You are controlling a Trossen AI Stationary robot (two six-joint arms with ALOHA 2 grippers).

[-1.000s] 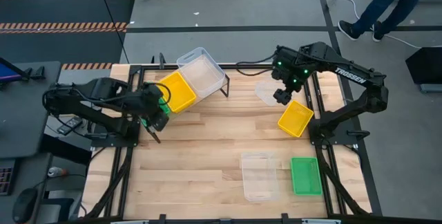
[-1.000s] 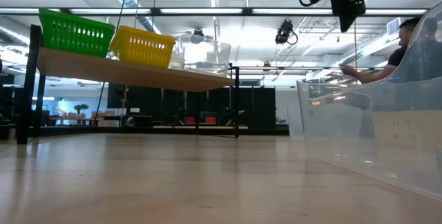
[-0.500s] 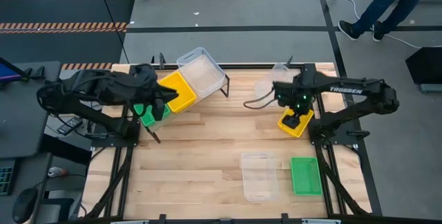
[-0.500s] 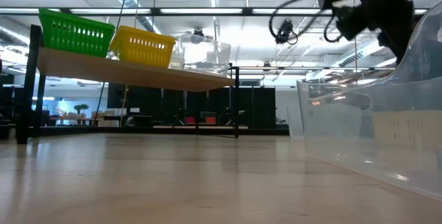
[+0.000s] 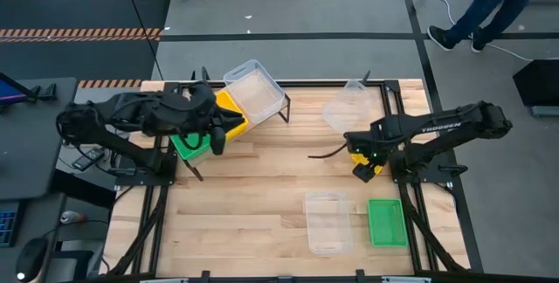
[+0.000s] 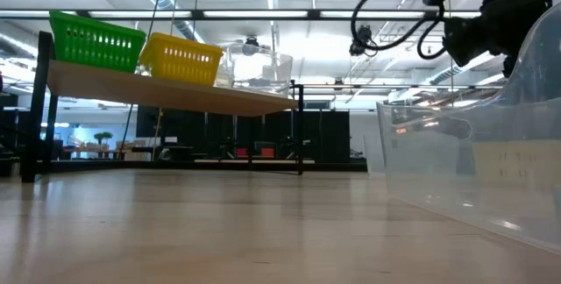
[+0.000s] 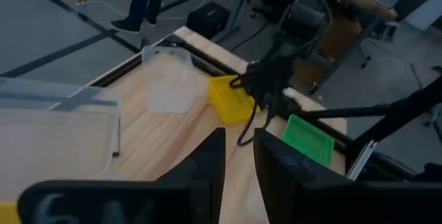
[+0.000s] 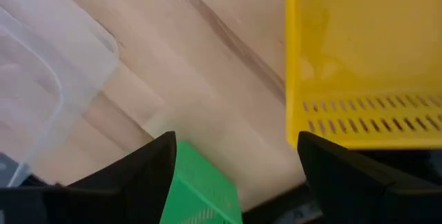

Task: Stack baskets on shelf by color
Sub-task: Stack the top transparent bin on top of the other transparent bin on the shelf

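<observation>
High view: I see right hand (image 5: 363,171) spread wide over the yellow basket (image 5: 359,162) by the counter's (image 5: 262,196) right edge; left hand (image 5: 212,140) narrow, empty, beside shelf (image 5: 281,106).

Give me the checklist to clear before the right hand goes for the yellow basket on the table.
1. Right hand open: ok, fingers wide apart.
2. Yellow basket below it, nothing inside: ok.
3. Basket wall between the fingers: cannot tell; it sits off to one side.
4. Shelf sorted, yellow stack between green basket and clear basket: ok.
5. Left hand away from the shelf: not ok, it hangs by the green end.
</observation>
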